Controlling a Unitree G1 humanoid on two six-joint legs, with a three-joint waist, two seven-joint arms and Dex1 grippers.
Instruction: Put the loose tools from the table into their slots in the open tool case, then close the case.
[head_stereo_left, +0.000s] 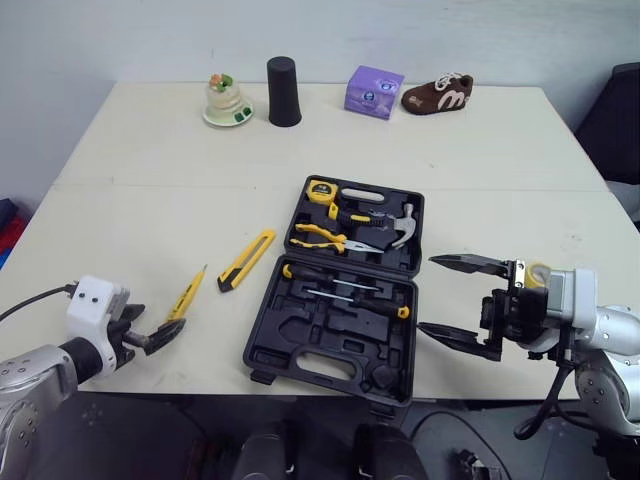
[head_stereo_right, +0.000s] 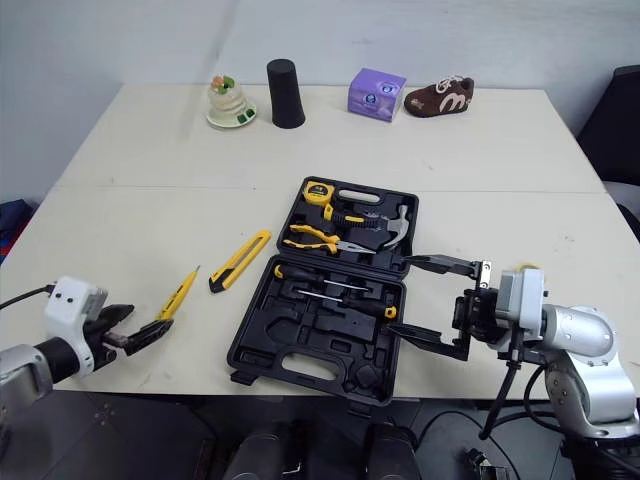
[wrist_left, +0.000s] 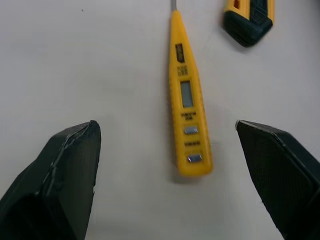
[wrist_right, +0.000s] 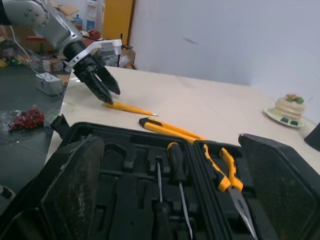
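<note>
tester pen (wrist_left: 186, 100) by left gripper (wrist_left: 165, 126), case (head_stereo_left: 305, 340) open

Bare desk (head_stereo_left: 130, 200) lies open on both sides of the yellow tester pen (head_stereo_left: 187, 295). The utility knife (head_stereo_left: 247, 260) lies near it, not touching. The open tool case (head_stereo_left: 270, 330) obstructs the centre. The black cup (head_stereo_left: 284, 92) stands well apart at the far edge.

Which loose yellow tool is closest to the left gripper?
The slim tester pen with the small display, just ahead of the left gripper; the wider knife lies beyond, nearer the case.
</note>
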